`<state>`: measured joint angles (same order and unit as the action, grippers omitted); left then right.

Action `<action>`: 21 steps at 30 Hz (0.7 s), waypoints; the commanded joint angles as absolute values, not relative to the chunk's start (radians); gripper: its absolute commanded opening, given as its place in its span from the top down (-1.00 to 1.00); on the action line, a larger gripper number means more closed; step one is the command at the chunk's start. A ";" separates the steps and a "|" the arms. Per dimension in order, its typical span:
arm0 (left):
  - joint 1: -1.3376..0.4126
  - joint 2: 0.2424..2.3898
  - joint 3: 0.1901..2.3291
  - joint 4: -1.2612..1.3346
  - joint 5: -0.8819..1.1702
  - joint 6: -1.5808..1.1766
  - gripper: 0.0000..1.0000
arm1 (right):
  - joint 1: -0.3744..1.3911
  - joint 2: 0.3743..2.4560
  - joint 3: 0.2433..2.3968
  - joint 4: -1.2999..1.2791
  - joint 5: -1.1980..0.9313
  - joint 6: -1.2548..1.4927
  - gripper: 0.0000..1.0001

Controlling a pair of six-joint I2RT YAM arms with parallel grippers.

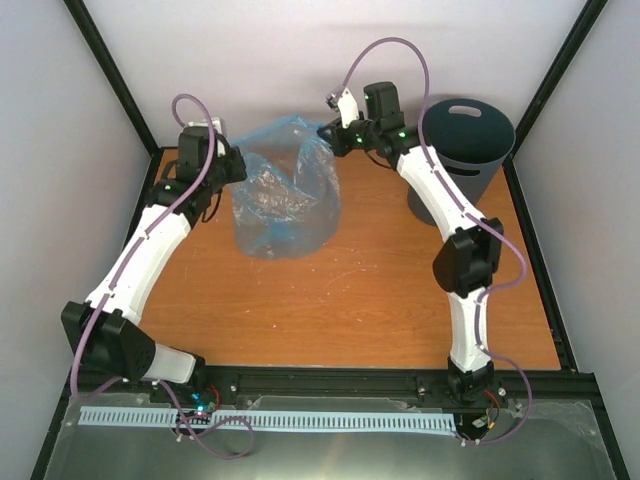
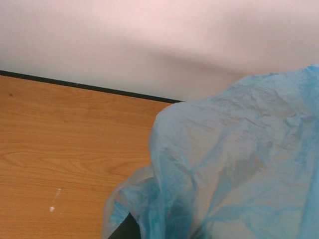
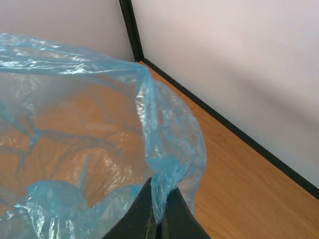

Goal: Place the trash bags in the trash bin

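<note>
Right arm (image 1: 430, 185) stands between bag (image 1: 285, 205) and bin (image 1: 470, 140).

glossy wrinkly plastic bag (image 1: 285, 200), matt dk-grey plastic bin (image 1: 468, 135), smooth wood-grain table (image 1: 350, 290)

Both arms look the same: left arm (image 1: 140, 255) and right arm (image 1: 435, 185) have white tube links, chunky black joints (image 1: 468, 258), purple cables (image 1: 390, 41) looping outside, and tiny green lights (image 1: 400, 131). Right pincer (image 3: 159, 190) fingers are plain black.

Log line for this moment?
left claw: shut on trash bag | right claw: shut on trash bag | trash bin: apart, far right
</note>
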<state>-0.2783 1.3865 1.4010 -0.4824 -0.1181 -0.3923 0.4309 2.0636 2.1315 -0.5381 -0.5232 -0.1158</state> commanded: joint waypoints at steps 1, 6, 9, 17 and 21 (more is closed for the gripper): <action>-0.245 1.397 1.549 -0.536 -0.199 -0.335 0.99 | 0.434 2.164 2.401 -0.642 -0.528 -0.072 0.94; -0.241 1.366 1.636 -0.562 -0.310 -0.259 0.99 | 0.453 2.189 2.533 -0.627 -0.547 -0.072 0.94; -0.241 1.319 1.624 -0.566 -0.345 -0.254 0.99 | 0.471 2.141 2.464 -0.587 -0.590 -0.084 0.94; -0.241 1.222 1.312 -0.496 -0.323 -0.289 0.99 | 0.537 2.154 2.300 -0.609 -0.634 -0.200 0.93; -0.241 1.237 1.202 -0.494 -0.274 -0.327 0.99 | 0.547 2.216 2.285 -0.601 -0.659 -0.166 0.91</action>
